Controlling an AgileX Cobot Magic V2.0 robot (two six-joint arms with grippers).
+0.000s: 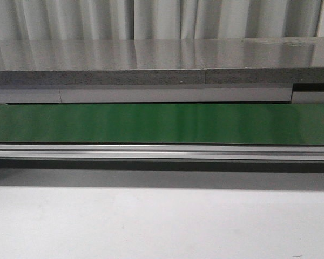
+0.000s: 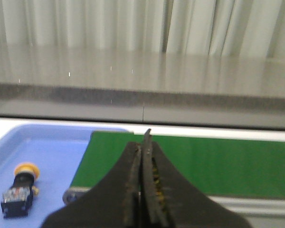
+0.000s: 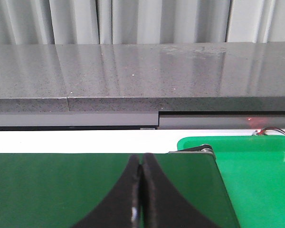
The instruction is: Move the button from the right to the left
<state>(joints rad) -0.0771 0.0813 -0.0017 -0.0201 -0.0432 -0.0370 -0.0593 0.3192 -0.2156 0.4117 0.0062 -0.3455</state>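
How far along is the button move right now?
It looks done or nearly so: the button lies on its side in the blue tray at the left end of the green belt. Nothing is in hand; the left gripper and right gripper are both shut and empty. The green tray shows no button.

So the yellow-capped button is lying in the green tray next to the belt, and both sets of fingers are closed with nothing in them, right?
Not quite: the button lies in the blue tray, not the green one, as the left wrist view shows. The green tray in the right wrist view shows no button in its visible part. The rest holds: the left fingers and right fingers are closed with nothing in them, beside the green belt.
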